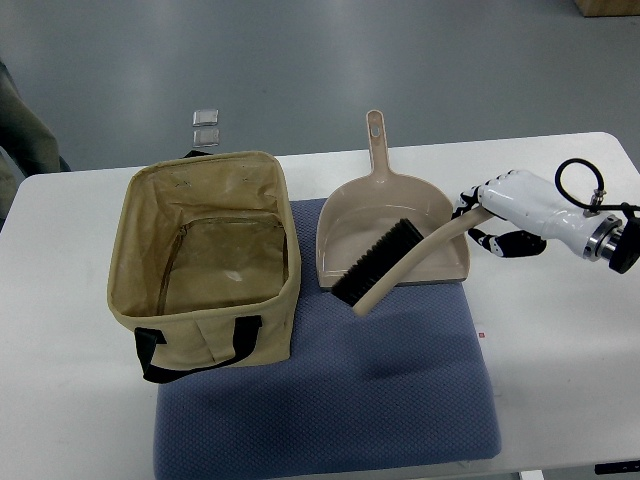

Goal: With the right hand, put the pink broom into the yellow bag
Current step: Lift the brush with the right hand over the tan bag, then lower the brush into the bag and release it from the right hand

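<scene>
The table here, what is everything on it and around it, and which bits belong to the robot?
open-topped fabric bag: one, tan-yellow with black handles, left, on the mat.
padded mat: one, blue-grey, middle of the table.
plastic dustpan: one, beige-pink, on the mat right of the bag.
hand broom: one, beige-pink handle with black bristles, head over the dustpan, handle in the robot's hand.
table: one, white.
small clear squares: two, on the grey floor beyond the table.
right hand: one, white, from the right, closed on the broom handle.

Right robot hand [500,215]: glossy white shell on the back, black finger segments beneath. Silver metal ring at the wrist, black collar behind it. Black cable looped above the wrist.
</scene>
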You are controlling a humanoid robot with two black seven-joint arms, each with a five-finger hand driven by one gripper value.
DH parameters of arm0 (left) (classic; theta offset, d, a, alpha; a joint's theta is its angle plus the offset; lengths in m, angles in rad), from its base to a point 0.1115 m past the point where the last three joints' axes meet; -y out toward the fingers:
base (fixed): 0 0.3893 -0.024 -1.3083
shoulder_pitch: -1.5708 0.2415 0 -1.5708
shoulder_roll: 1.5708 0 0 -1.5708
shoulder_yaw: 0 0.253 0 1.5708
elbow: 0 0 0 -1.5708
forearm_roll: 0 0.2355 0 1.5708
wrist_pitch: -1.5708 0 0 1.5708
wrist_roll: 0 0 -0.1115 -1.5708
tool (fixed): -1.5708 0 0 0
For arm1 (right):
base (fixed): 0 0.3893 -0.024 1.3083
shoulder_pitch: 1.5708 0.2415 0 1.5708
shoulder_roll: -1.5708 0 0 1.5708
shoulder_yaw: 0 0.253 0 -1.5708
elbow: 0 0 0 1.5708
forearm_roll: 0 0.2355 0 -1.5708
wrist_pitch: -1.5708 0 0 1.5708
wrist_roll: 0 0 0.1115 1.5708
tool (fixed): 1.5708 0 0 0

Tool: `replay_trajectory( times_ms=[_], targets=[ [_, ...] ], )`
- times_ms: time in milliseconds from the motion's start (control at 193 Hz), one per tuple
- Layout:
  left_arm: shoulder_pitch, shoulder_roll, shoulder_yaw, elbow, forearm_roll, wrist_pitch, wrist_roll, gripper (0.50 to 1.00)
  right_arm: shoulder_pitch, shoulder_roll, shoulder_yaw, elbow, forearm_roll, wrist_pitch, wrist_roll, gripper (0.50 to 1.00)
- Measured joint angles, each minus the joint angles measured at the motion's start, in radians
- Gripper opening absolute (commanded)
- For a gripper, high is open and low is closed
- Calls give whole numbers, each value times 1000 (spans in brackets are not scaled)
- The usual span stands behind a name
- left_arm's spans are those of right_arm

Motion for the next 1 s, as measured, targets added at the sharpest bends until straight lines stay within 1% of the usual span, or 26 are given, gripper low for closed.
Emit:
replay_trajectory(
  times_ms=[197, 472, 664, 772, 1001],
  targets=[
    [0, 0, 0, 0, 0, 0, 0, 1000, 158, -22, 2, -21, 81, 25, -4, 500],
    [0, 0, 0, 0, 0, 0, 0, 1000, 393, 24, 0, -77, 98, 131, -10, 500],
    [0, 0, 0, 0, 0, 0, 0, 1000, 511, 131, -11, -102, 91, 189, -14, 500],
    [0, 0, 0, 0, 0, 0, 0, 1000, 563, 217, -19, -117, 82, 226, -26, 500],
    [0, 0, 0, 0, 0, 0, 0, 1000, 588, 427, -42, -156, 21, 287, -35, 500]
  ],
)
